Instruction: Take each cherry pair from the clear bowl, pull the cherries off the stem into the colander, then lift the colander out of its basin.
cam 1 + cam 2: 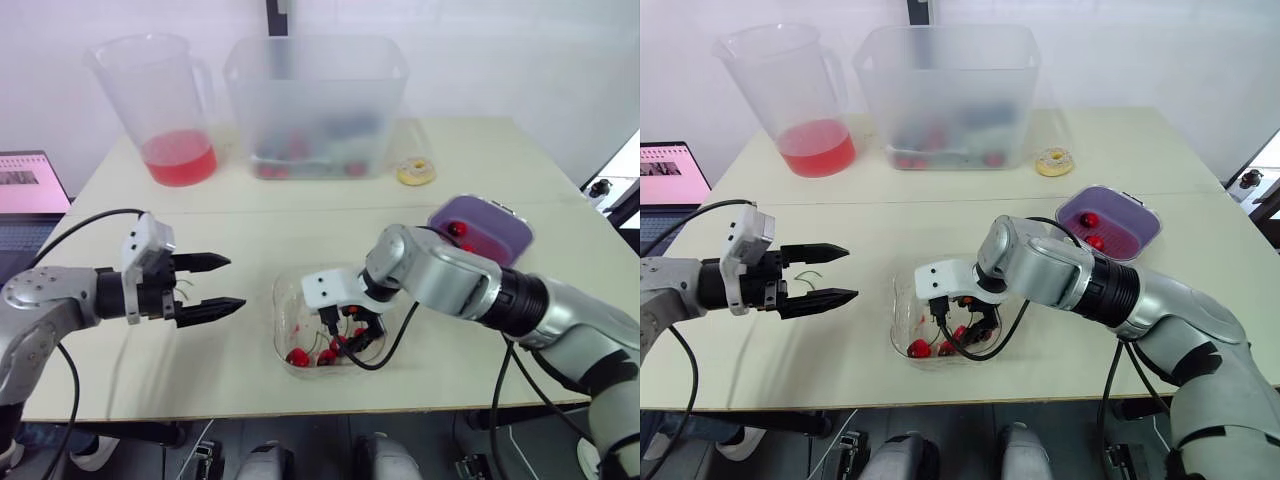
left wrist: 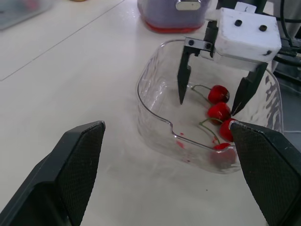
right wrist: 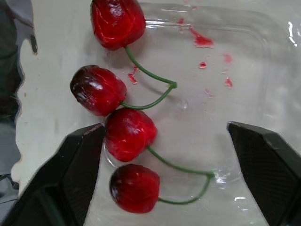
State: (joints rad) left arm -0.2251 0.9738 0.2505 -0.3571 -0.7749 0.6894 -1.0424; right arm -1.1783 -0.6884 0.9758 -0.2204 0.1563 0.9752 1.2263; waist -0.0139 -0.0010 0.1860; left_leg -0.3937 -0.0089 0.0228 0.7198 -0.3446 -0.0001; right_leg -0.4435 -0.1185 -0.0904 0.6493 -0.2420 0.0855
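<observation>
White wall behind, pale table (image 1: 300,215) under both arms; far beyond the grippers stand a clear tub (image 1: 315,105) and a jug (image 1: 165,100) of red liquid. Colander (image 1: 1110,225), purple, with a few cherries (image 1: 1091,219) in it, sits past the right gripper (image 2: 207,106) and out to its right, near the bowl (image 1: 283,318) but apart from it; the bowl lies between the two grippers. Right gripper is down inside the bowl, fingers spread wide and holding nothing; left gripper (image 1: 851,272) hovers left of the bowl, clear of its rim, also wide and empty, pointing toward it.

Four cherries lie in the bowl as two pairs; the nearer pair (image 3: 130,134) is directly under the right gripper, in the gap between its fingers, one cherry just beside one finger (image 3: 70,179); the other pair (image 3: 98,89) lies just past the fingertips. Nearer pair's stem (image 3: 178,168) runs from the cherries across the gap toward the other finger, so its long axis lies roughly along the closing line; a straight drop and squeeze looks likely to catch fruit, not stem, and a small wrist turn may serve better. Right arm is plainly the nearer; the left one would only come in once a pair is lifted.
</observation>
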